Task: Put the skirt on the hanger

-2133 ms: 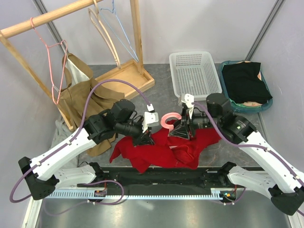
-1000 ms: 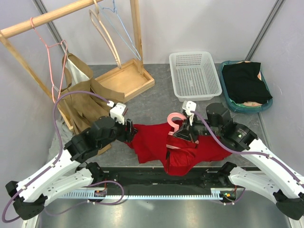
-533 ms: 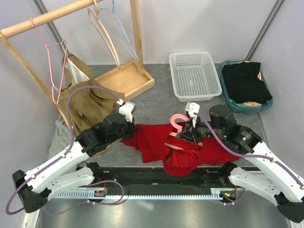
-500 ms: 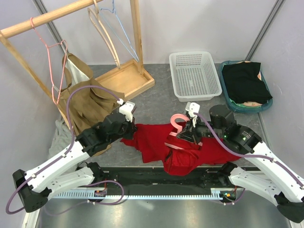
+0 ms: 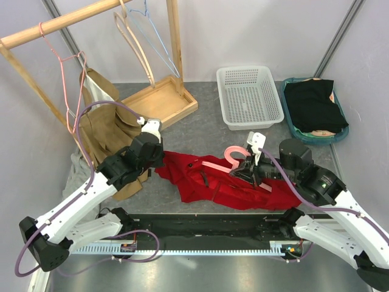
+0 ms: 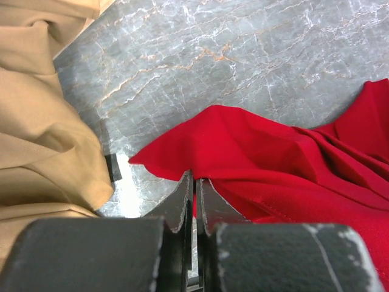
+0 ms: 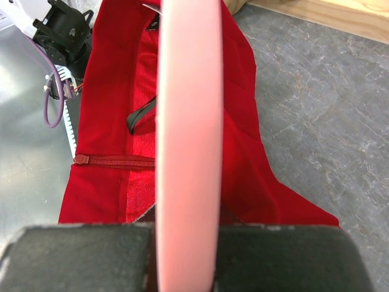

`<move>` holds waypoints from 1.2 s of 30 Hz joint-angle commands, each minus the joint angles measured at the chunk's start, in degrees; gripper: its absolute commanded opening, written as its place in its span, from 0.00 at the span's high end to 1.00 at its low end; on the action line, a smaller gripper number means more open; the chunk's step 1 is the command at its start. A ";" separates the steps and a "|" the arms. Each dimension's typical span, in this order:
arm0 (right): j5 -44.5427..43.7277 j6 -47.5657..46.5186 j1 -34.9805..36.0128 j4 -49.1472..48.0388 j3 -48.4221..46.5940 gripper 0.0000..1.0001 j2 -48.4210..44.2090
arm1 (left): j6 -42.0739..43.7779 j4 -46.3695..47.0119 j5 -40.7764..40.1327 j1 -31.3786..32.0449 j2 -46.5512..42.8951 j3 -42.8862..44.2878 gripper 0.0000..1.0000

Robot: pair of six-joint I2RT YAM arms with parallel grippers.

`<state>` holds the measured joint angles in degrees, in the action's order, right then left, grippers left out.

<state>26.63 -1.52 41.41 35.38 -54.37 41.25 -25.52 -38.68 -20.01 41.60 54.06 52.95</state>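
Pinching the red skirt (image 6: 292, 164) is the left gripper (image 6: 194, 182), while the right gripper (image 5: 248, 171) clamps the pink hanger (image 7: 187, 121).

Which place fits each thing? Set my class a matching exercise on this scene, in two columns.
1 red skirt
2 pink hanger
3 black garment
4 white basket

A in the teal tray
B gripped by the right hand
C beside the teal tray
D on the table, corner pinched by the left hand

Pairs: 1-D, 2-B, 3-A, 4-C
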 commanded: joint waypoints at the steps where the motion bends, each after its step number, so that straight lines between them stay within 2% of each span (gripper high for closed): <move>1: 1.84 -0.41 0.16 0.31 -4.95 1.00 -1.53 | -1.11 -3.60 -6.01 -2.49 0.43 2.59 0.98; 4: 1.58 -1.20 0.25 0.04 -6.45 1.00 0.66 | 1.25 -3.69 -3.91 -2.58 -0.45 5.40 0.98; 5: 1.23 -1.47 0.17 -0.39 -7.15 1.00 2.06 | 2.22 -3.77 -2.59 -2.49 -0.71 6.54 0.95; 6: 1.14 -1.64 0.16 -0.74 -7.33 1.00 2.77 | 3.36 -3.69 -0.92 -2.49 -1.15 8.99 0.88; 7: 1.05 -1.91 0.08 -1.27 -7.50 1.00 3.56 | 5.37 -4.30 1.88 -2.49 -1.33 10.23 0.67; 8: -0.25 -1.82 0.16 -2.58 -7.85 1.00 4.87 | 6.00 -4.82 2.69 -2.49 -1.50 12.94 0.56; 10: -0.97 -1.65 0.08 -3.82 -8.47 1.00 6.37 | 7.93 -5.62 4.62 -2.49 -2.38 15.33 0.37; 11: -1.06 -1.47 0.08 -5.04 -9.34 1.00 7.69 | 8.55 -6.14 5.15 -2.49 -2.82 16.39 0.34; 15: 1.13 -1.99 0.16 -6.81 -12.68 1.00 10.51 | 13.54 -4.66 11.20 -2.49 -5.37 20.26 0.30; 19: 3.51 -3.93 0.16 -6.37 -18.83 1.00 13.14 | 17.86 -2.20 21.21 -2.49 -6.60 21.76 0.29; 22: 5.09 -5.25 0.16 -5.49 -24.54 1.00 14.81 | 19.80 -0.18 25.62 -2.49 -6.52 23.25 0.29; 26: 7.02 -5.78 0.16 -5.05 -30.78 1.00 16.31 | 21.12 2.55 27.48 -2.49 -6.43 25.79 0.28; 30: 8.00 -5.25 0.08 -5.05 -29.22 1.00 16.32 | 22.79 2.82 27.83 -2.49 -6.51 27.12 0.25; 36: 12.64 -4.02 0.16 -4.44 -24.30 1.00 15.26 | 24.90 2.82 33.97 -2.49 -7.66 25.36 0.21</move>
<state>32.32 -5.87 41.39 34.26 -80.27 57.69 -4.97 -38.74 7.97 39.24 46.76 78.22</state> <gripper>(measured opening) 0.044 0.776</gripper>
